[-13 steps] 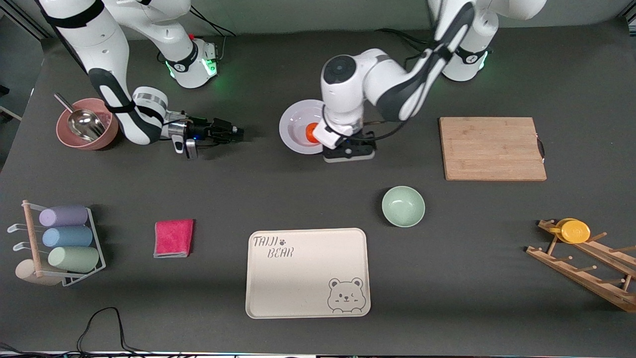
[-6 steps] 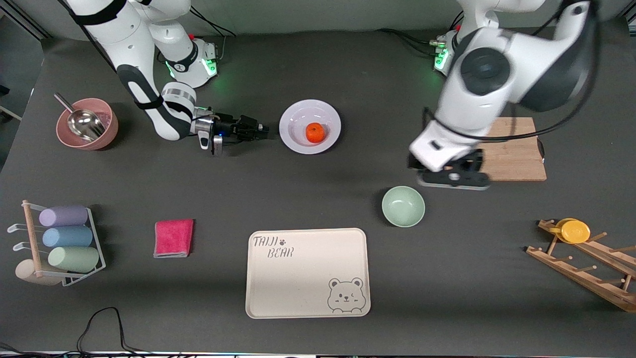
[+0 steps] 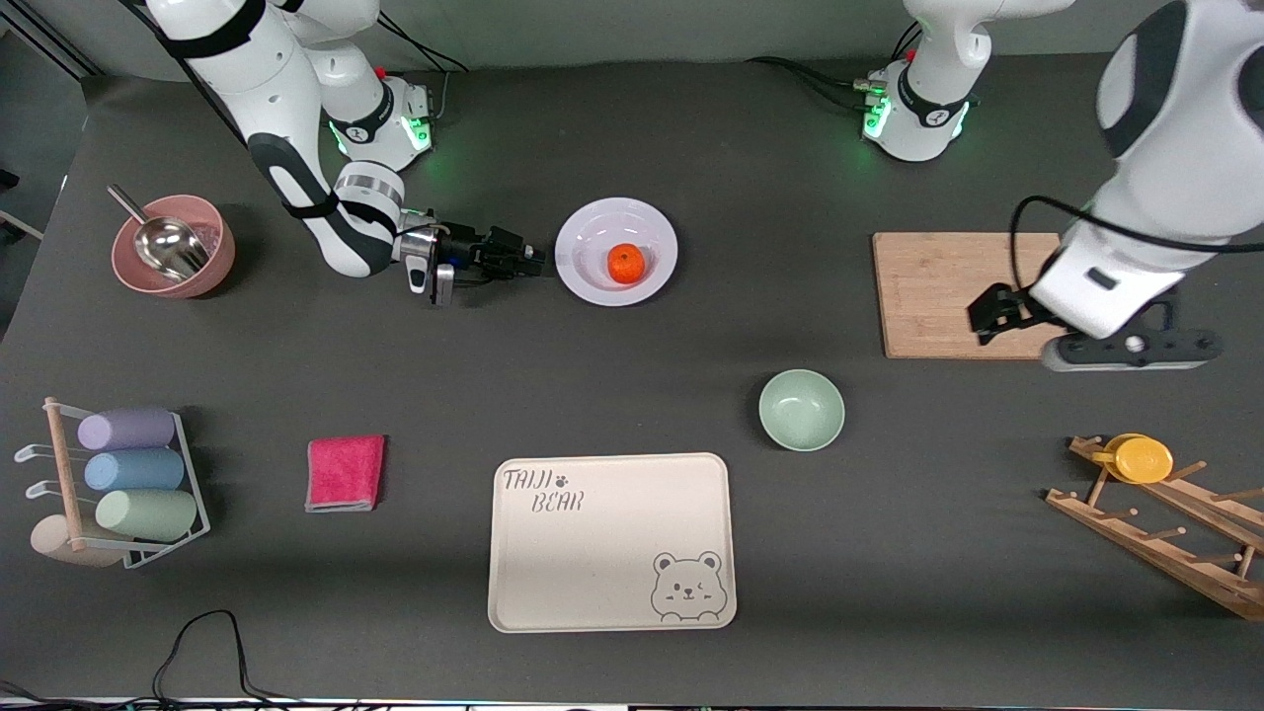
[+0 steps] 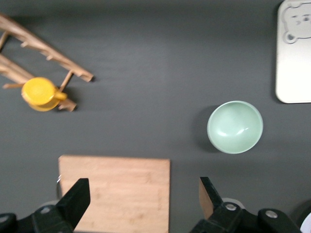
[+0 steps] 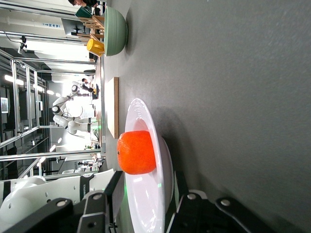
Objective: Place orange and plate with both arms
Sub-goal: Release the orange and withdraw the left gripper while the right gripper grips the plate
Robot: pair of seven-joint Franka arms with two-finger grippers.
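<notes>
The orange (image 3: 626, 264) lies in the middle of the lavender-white plate (image 3: 592, 229), which stands on the table between the two arm bases. My right gripper (image 3: 533, 259) is low, level with the plate's rim at the right arm's end, fingers open. In the right wrist view the plate's rim (image 5: 141, 109) runs between the right gripper's (image 5: 147, 194) open fingers, with the orange (image 5: 137, 152) just ahead. My left gripper (image 3: 1126, 351) is high over the wooden cutting board (image 3: 948, 291). In the left wrist view the left gripper (image 4: 144, 199) is open and empty.
A mint-green bowl (image 3: 801, 409) and a beige bear-print tray (image 3: 612, 541) lie nearer the camera. A pink bowl with a metal scoop (image 3: 173, 247), a cup rack (image 3: 118, 474) and a pink cloth (image 3: 345, 472) are at the right arm's end. A wooden rack holds a yellow mug (image 3: 1141, 459).
The left arm left the orange in the plate, rose and swung over to the cutting board. The right gripper slid toward the plate's rim.
</notes>
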